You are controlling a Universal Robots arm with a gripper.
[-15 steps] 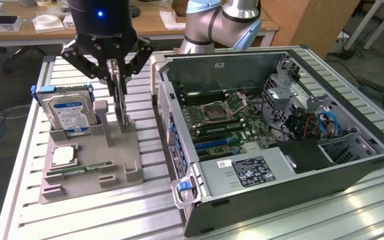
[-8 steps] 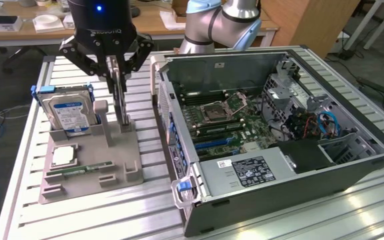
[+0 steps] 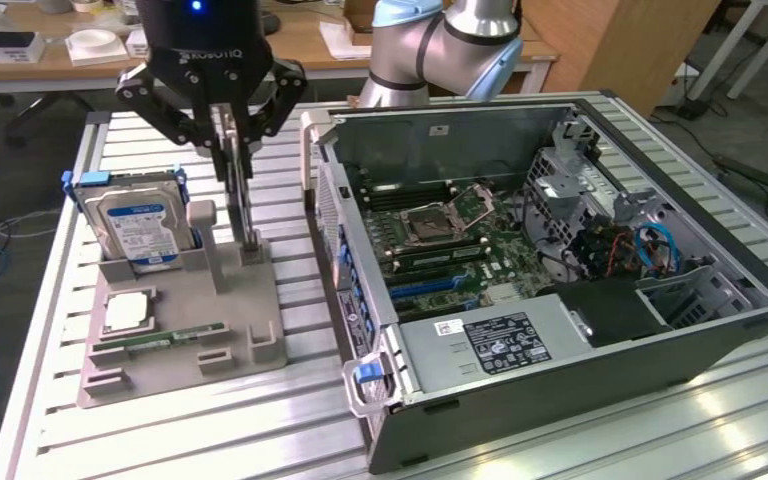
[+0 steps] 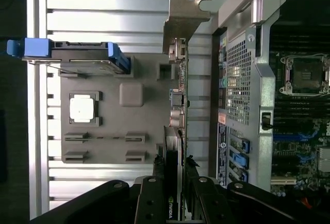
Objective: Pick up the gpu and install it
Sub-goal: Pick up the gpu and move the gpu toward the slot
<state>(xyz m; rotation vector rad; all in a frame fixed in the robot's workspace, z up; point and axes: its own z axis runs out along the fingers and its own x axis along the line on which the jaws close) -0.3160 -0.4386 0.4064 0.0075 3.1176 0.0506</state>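
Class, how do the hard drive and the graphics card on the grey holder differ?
The boxy blue-railed hard drive is thick, the dark gpu card thin. The hard drive stands untouched; the gpu card is clamped by the black pincer. Both stand upright in the grey holder.

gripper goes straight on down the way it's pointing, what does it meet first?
The gpu, standing on edge in the grey holder right beneath the gripper. Its top edge sits level with the gripper. Whether they touch is unclear.

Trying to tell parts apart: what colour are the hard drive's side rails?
Blue; the hard drive shows best in the exterior view.
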